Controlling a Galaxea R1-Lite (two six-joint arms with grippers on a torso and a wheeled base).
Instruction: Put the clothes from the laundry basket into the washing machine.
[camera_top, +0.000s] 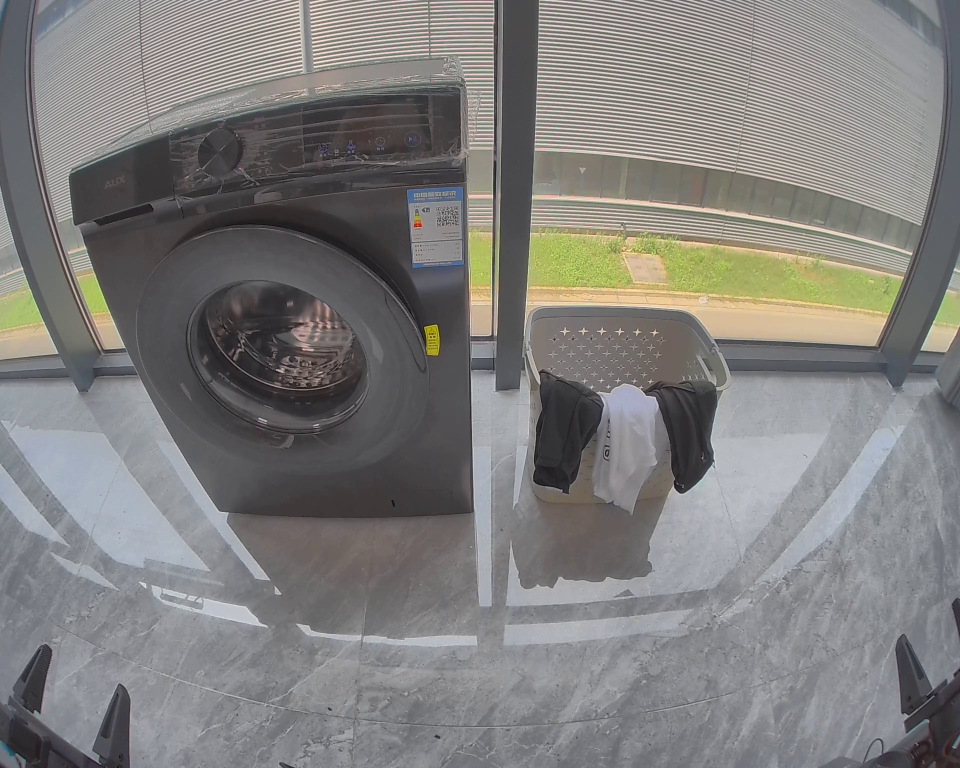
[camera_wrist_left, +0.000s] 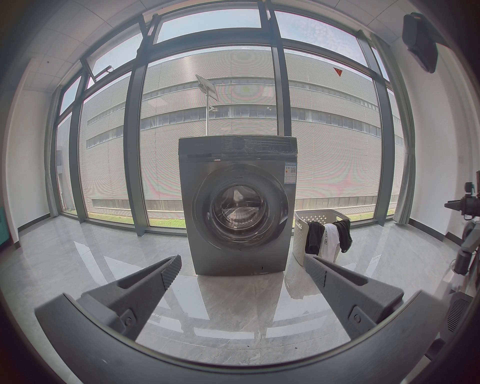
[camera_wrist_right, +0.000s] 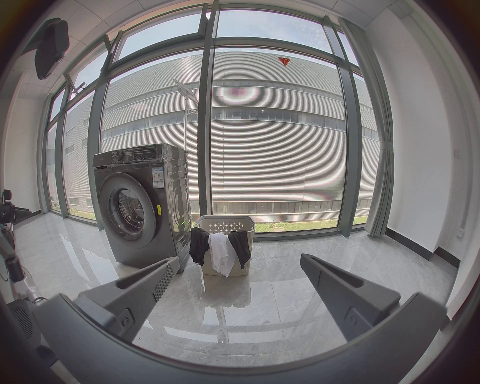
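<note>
A dark grey front-loading washing machine (camera_top: 290, 300) stands on the floor against the window, its round door closed over the drum (camera_top: 278, 355). To its right sits a white laundry basket (camera_top: 620, 345) with two black garments (camera_top: 563, 428) and a white one (camera_top: 628, 443) draped over its front rim. My left gripper (camera_top: 72, 695) is low at the near left, open and empty, far from both. My right gripper (camera_top: 930, 660) is low at the near right, also open and empty. The left wrist view faces the machine (camera_wrist_left: 239, 205); the right wrist view faces the basket (camera_wrist_right: 225, 245).
Glossy grey marble floor (camera_top: 480, 640) stretches between me and the machine. Floor-to-ceiling windows with a dark pillar (camera_top: 515, 190) rise behind machine and basket. A low window sill runs along the back.
</note>
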